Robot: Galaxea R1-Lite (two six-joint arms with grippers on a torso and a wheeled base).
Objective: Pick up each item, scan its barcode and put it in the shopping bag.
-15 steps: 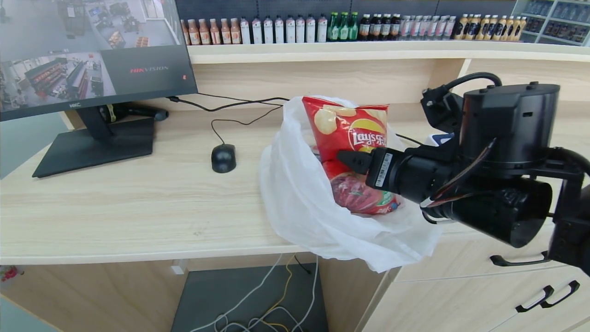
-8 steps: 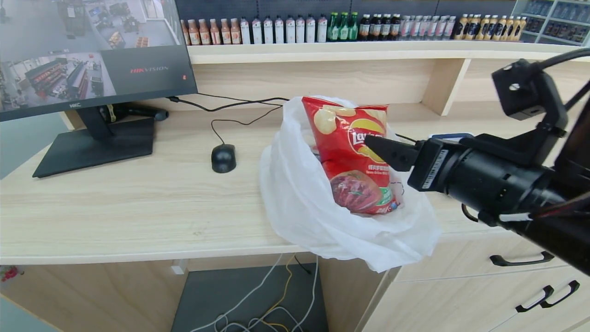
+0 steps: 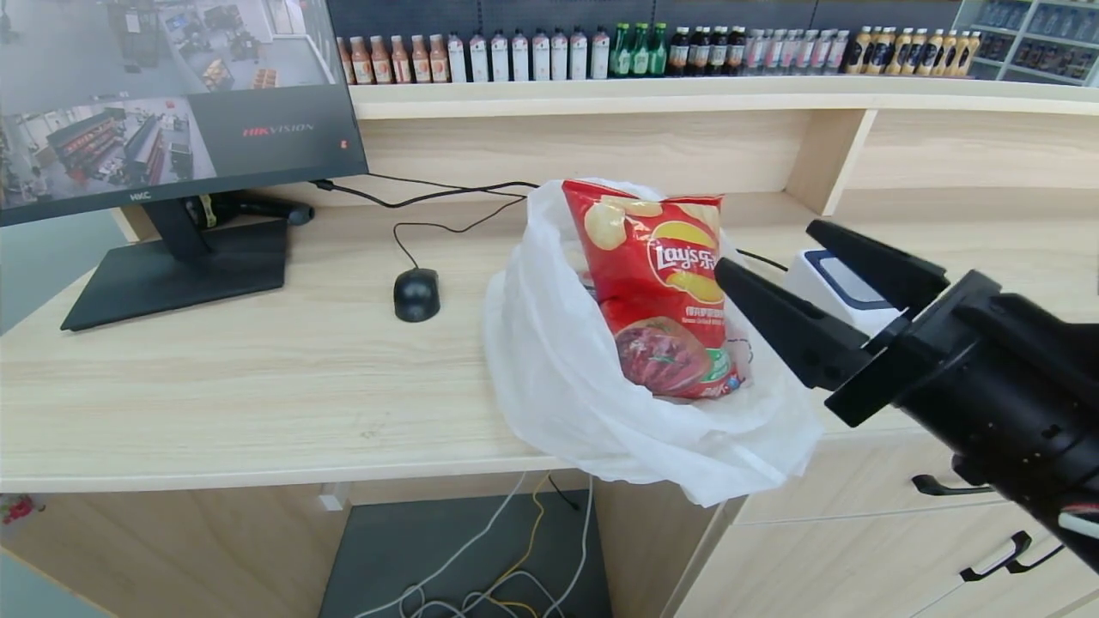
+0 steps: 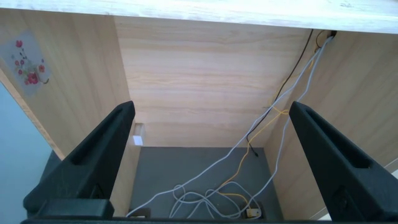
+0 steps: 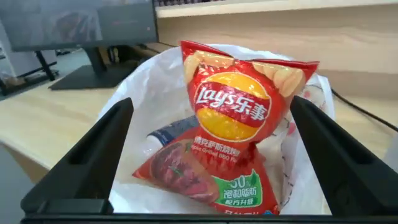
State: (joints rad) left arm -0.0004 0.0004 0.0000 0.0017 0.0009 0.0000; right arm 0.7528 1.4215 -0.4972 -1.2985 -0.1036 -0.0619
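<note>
A red chip bag (image 3: 658, 283) stands upright inside the white plastic shopping bag (image 3: 567, 378) on the wooden counter; the right wrist view shows the chip bag (image 5: 233, 130) in the shopping bag (image 5: 158, 99) with a paler item (image 5: 163, 138) tucked beside it. My right gripper (image 3: 764, 249) hovers just right of the bag, open, with nothing between its fingers. My left gripper (image 4: 211, 118) hangs open below the counter, facing the wooden knee space and loose cables (image 4: 249, 155).
A white and blue scanner (image 3: 837, 287) sits on the counter behind my right gripper. A black mouse (image 3: 416, 294) and a monitor (image 3: 163, 94) stand to the left. Bottles (image 3: 652, 50) line the back shelf. Drawers with black handles (image 3: 1000, 558) lie below right.
My right arm has pulled back to the right from the chip bag and rotated at the wrist; both fingers now show spread apart. The chip bag stays in the shopping bag.
</note>
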